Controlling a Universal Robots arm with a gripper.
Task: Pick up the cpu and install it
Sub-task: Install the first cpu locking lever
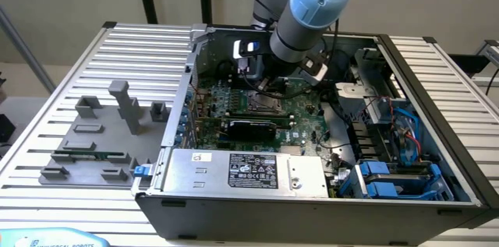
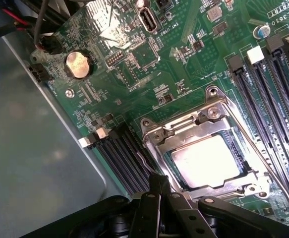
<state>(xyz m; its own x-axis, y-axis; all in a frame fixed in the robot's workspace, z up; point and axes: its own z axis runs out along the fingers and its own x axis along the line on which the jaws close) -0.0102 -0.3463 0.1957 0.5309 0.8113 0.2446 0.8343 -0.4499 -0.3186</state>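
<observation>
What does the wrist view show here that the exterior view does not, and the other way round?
Wrist view alone: the silver-grey square cpu lying inside the metal socket frame, a round coin battery, and the shut black gripper beside that frame.

Exterior view alone: the open grey computer case on the slatted table, the grey plastic fixture blocks, the long green memory stick and the blue-jointed robot arm.

Both: the green motherboard and its cpu socket.
</observation>
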